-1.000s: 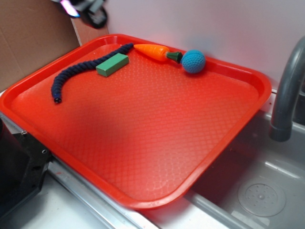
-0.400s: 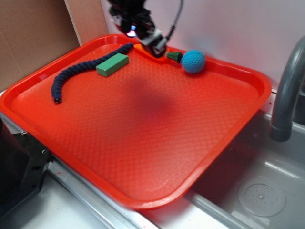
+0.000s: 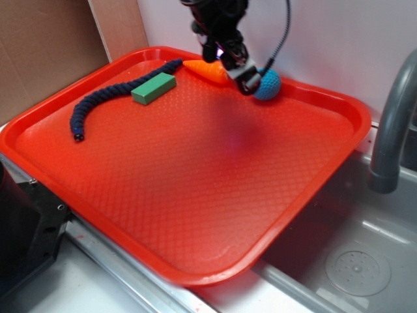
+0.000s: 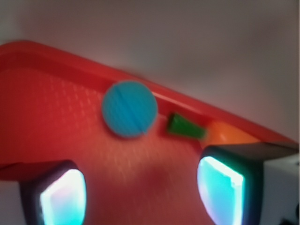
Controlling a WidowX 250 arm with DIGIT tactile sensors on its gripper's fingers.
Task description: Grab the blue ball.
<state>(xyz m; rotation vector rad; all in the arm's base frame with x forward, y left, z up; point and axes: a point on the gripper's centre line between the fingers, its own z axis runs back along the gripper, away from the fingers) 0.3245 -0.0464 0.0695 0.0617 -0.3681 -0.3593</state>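
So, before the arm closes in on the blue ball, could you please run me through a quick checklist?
1. Jaws open: ok; in the wrist view both pads stand wide apart with nothing between.
2. Blue ball ahead of the gripper: ok, though it sits nearer the left pad.
3. Ball free of the carrot: ok; a narrow gap shows beside the green stem.
4. Room behind the ball: not ok; it sits by the tray rim.
5. Height above the tray: ok; the pads are clear of it.

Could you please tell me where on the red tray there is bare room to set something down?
The red plastic tray is bare from the green rectangular block forward to its near rim. The back edge is crowded: dark navy braided rope, orange toy carrot, teal crocheted ball, with the claw above.
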